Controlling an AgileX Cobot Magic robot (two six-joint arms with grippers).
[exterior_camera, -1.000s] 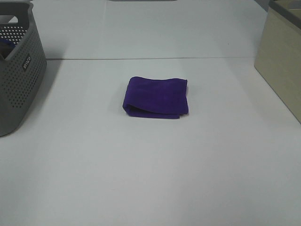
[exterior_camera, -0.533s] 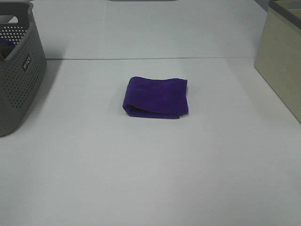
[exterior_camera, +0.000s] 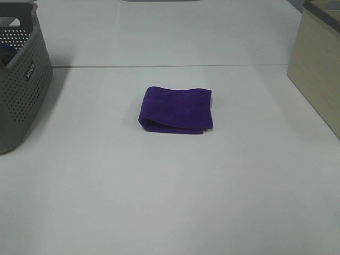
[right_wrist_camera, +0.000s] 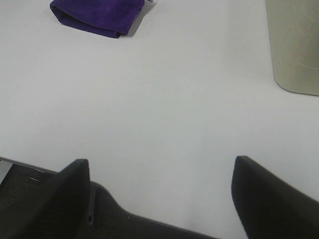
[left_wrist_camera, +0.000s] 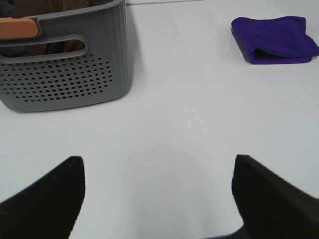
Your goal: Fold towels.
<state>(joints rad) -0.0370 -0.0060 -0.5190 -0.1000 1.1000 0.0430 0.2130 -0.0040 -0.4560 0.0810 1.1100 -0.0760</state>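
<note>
A deep purple towel (exterior_camera: pixel 177 109) lies folded into a small rectangle in the middle of the white table. It also shows in the left wrist view (left_wrist_camera: pixel 274 39) and in the right wrist view (right_wrist_camera: pixel 97 15). No gripper shows in the exterior high view. My left gripper (left_wrist_camera: pixel 158 191) is open and empty, high over the table's near side, well away from the towel. My right gripper (right_wrist_camera: pixel 159 194) is open and empty, near the table's front edge, also far from the towel.
A grey perforated basket (exterior_camera: pixel 18 79) stands at the far left; in the left wrist view the basket (left_wrist_camera: pixel 65 69) holds brown cloth. A beige box (exterior_camera: pixel 319 64) stands at the right edge, also in the right wrist view (right_wrist_camera: pixel 294 45).
</note>
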